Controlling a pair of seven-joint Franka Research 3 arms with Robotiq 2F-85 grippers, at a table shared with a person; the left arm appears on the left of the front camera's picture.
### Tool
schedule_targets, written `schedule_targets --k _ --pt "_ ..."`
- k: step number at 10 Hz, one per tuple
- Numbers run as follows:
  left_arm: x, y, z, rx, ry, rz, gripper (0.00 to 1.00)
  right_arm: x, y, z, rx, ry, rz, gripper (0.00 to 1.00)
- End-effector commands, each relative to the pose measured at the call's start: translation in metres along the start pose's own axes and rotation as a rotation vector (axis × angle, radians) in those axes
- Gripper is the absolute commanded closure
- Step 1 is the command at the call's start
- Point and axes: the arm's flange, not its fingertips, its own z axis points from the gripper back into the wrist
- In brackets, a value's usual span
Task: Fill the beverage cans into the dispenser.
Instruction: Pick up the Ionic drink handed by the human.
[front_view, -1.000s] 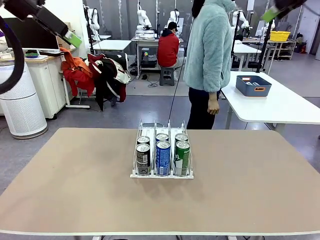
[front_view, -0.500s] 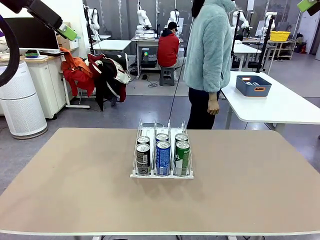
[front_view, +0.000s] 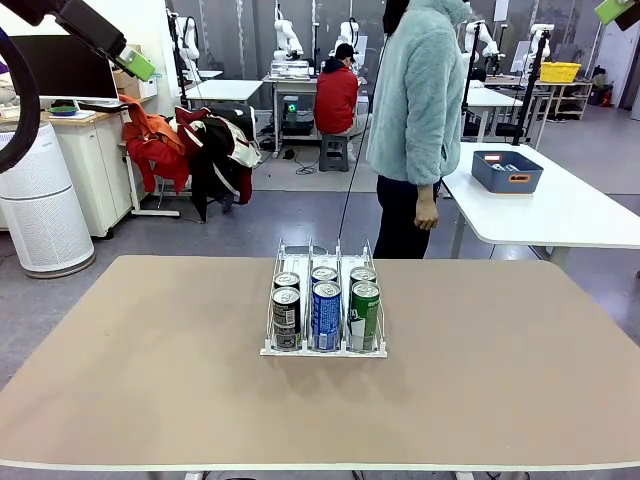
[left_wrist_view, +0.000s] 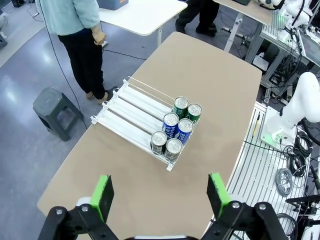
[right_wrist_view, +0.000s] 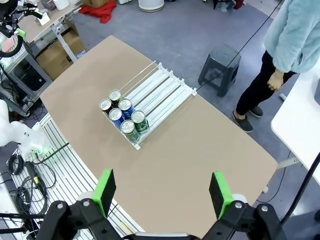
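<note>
The dispenser (front_view: 323, 348), a white three-lane rack, sits at the middle of the tan table (front_view: 150, 380). Several beverage cans stand upright at its near end, a black one (front_view: 286, 318), a blue one (front_view: 326, 316) and a green one (front_view: 363, 316) in front, with more behind them. From above, the rack (left_wrist_view: 131, 108) (right_wrist_view: 161, 86) has its far lane ends bare and the cans (left_wrist_view: 178, 127) (right_wrist_view: 123, 115) bunched at one end. My left gripper (left_wrist_view: 160, 195) hangs high over the table, open and holding nothing. My right gripper (right_wrist_view: 162, 192) is also high, open and holding nothing.
A person in a light-blue fleece (front_view: 420, 100) stands at the table's far side, hands down. A blue bin (front_view: 507, 170) rests on a white table at back right. A grey stool (left_wrist_view: 55, 112) stands on the floor beyond the far edge.
Both arms rose toward the top corners of the front view during the first half second, then held still. The cans and dispenser have not moved.
</note>
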Motion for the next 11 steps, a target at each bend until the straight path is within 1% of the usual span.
schedule_targets --k 1,3,5,6,7,8,9,10,11 --pt "0.008 -0.006 0.007 0.004 0.008 -0.030 0.00 -0.001 0.001 -0.001 0.012 -0.009 0.004 0.00" --pt "0.016 -0.009 0.010 0.013 0.038 -0.039 0.00 -0.001 0.001 -0.001 0.012 -0.009 0.004 0.00" --pt "0.020 -0.009 0.011 0.023 0.048 -0.050 0.00 -0.001 0.001 -0.001 0.012 -0.009 0.004 0.00" --pt "0.021 -0.009 0.012 0.019 0.039 -0.051 0.00 -0.001 0.001 -0.001 0.012 -0.009 0.004 0.00" --pt "0.020 -0.010 0.012 -0.010 0.025 -0.063 0.00 -0.001 0.001 -0.001 0.012 -0.009 0.004 0.00" --pt "0.021 -0.012 0.010 0.016 0.012 -0.053 0.00 0.000 0.000 0.000 0.000 0.000 -0.001 0.00" --pt "0.021 -0.012 0.010 0.016 0.012 -0.053 0.00 -0.003 -0.002 0.002 0.042 -0.023 0.029 0.00" --pt "0.021 -0.012 0.010 0.016 0.012 -0.053 0.00 -0.007 -0.007 0.001 0.066 -0.024 0.069 0.00" --pt "0.021 -0.012 0.010 0.016 0.012 -0.053 0.00 -0.012 -0.012 -0.002 0.045 -0.024 0.100 0.00"
